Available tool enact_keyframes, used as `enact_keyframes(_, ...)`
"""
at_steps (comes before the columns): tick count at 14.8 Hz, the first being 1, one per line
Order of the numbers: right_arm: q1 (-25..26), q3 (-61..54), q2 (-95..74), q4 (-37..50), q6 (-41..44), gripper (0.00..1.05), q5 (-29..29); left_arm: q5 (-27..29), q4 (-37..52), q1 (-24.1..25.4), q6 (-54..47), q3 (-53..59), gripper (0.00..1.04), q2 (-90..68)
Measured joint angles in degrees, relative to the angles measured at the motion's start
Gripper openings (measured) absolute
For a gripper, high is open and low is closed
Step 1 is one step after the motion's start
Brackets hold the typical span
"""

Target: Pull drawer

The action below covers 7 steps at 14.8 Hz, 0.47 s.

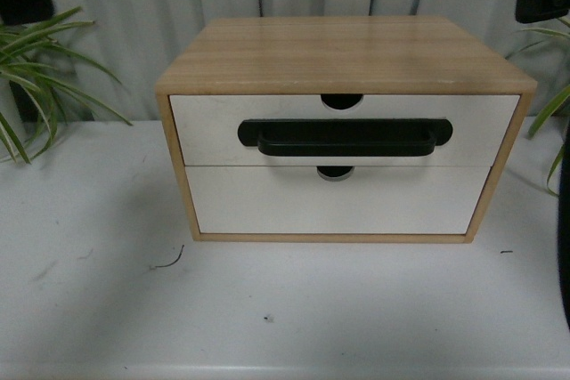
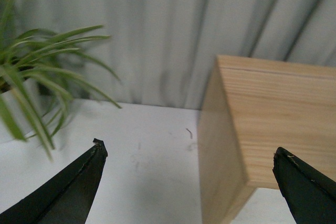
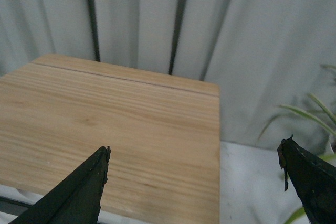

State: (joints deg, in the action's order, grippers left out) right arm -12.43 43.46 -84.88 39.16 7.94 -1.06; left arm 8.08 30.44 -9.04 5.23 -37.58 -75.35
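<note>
I see the drawer (image 1: 214, 126) as the upper of two white fronts in the wooden cabinet (image 1: 343, 51), which stands mid-counter (image 1: 107, 291) with its black bar handle (image 1: 346, 137) facing me. The left gripper (image 2: 189, 148) has its jaws spread wide and empty, up beside the cabinet's left side. The right gripper (image 3: 194, 146) is likewise spread and empty, above the cabinet's top near its right edge. Neither touches the drawer.

A wooden cabinet (image 1: 347, 55) stands on the white table (image 1: 107, 309), a thin dark scrap (image 1: 169, 261) lying near it.
</note>
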Motion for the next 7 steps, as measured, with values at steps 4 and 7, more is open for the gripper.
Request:
enact_keyframes(4,0.63,5.11,-0.61,-6.78,25.99,0.98,14.69,-16.61,-13.00,-7.65,-17.99,-8.59,0.98,-5.11)
enact_keyframes(7,5.95,9.22,-1.31,-25.88,66.42,0.98,26.10,-23.65,-34.07,-12.22,-37.70,-19.50,0.98,-10.01)
